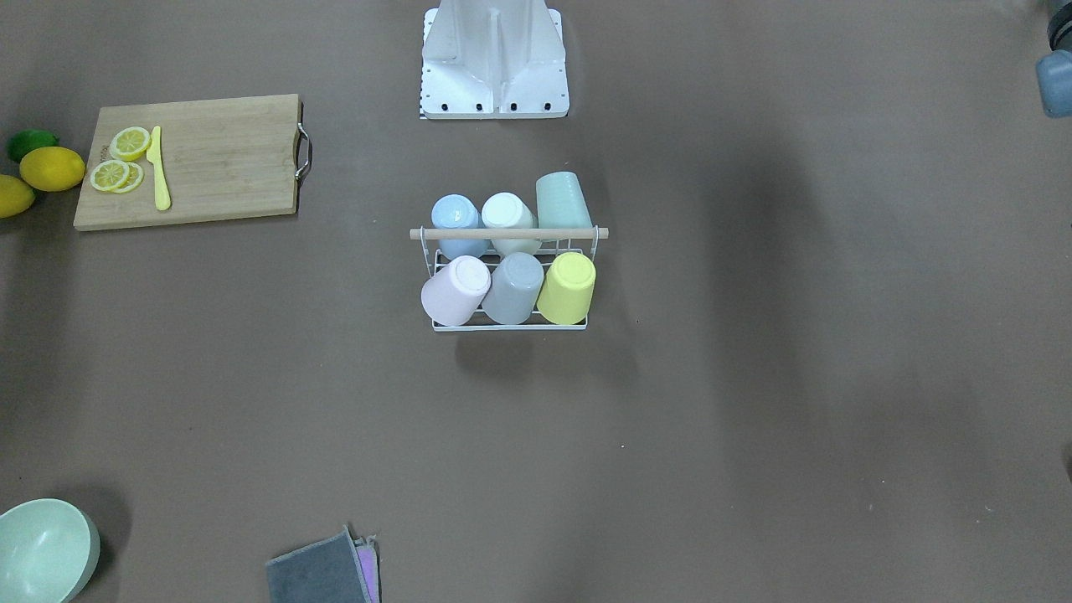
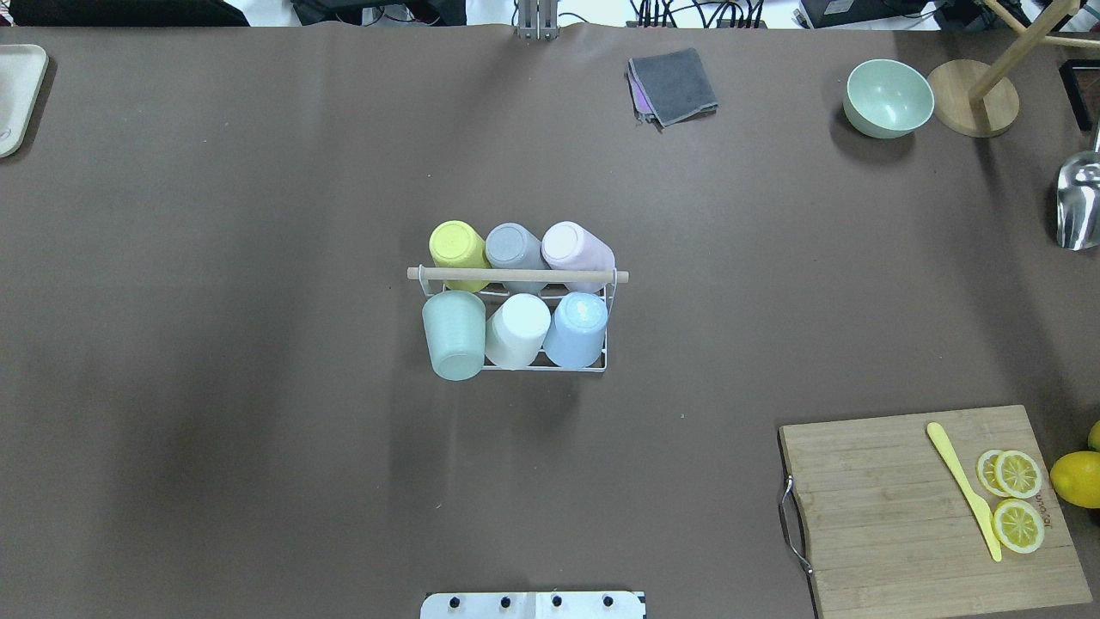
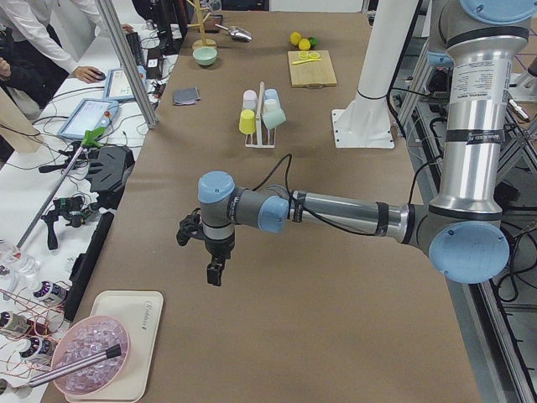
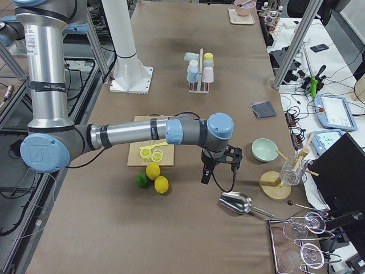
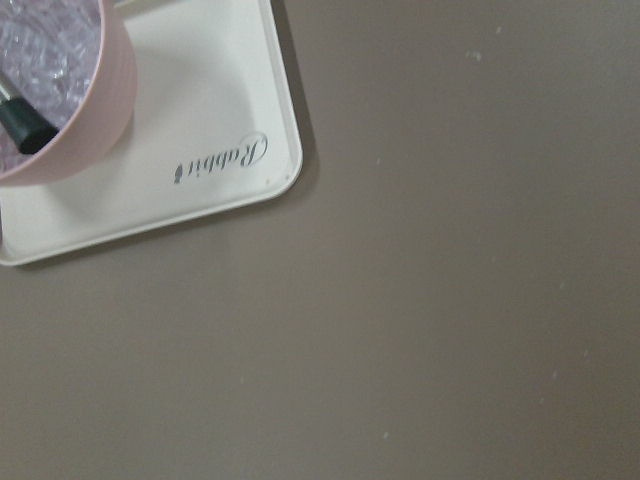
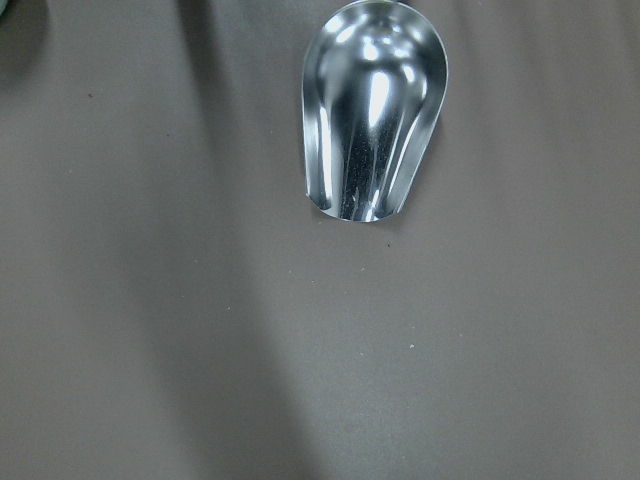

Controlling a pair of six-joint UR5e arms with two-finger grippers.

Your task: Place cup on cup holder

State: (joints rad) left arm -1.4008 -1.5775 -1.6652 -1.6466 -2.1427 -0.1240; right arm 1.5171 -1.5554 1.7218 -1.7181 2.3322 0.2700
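The cup holder (image 2: 516, 275), a white wire rack with a wooden rod (image 1: 502, 234) across its top, stands mid-table. Several cups sit upside down on it: yellow (image 2: 457, 248), grey (image 2: 513, 248) and pink (image 2: 577, 251) in the far row, mint green (image 2: 453, 337), white (image 2: 518, 328) and blue (image 2: 576, 331) in the near row. The mint cup leans outward at the rack's end. My left gripper (image 3: 216, 273) hangs far from the rack near a white tray. My right gripper (image 4: 204, 176) hangs near a metal scoop. I cannot tell whether either is open or shut.
A white tray (image 5: 200, 170) with a pink bowl lies under the left wrist. A metal scoop (image 6: 372, 110) lies under the right wrist. A cutting board (image 2: 894, 516) holds lemon slices and a yellow knife. A grey cloth (image 2: 675, 84) and a green bowl (image 2: 888, 97) lie at the far edge.
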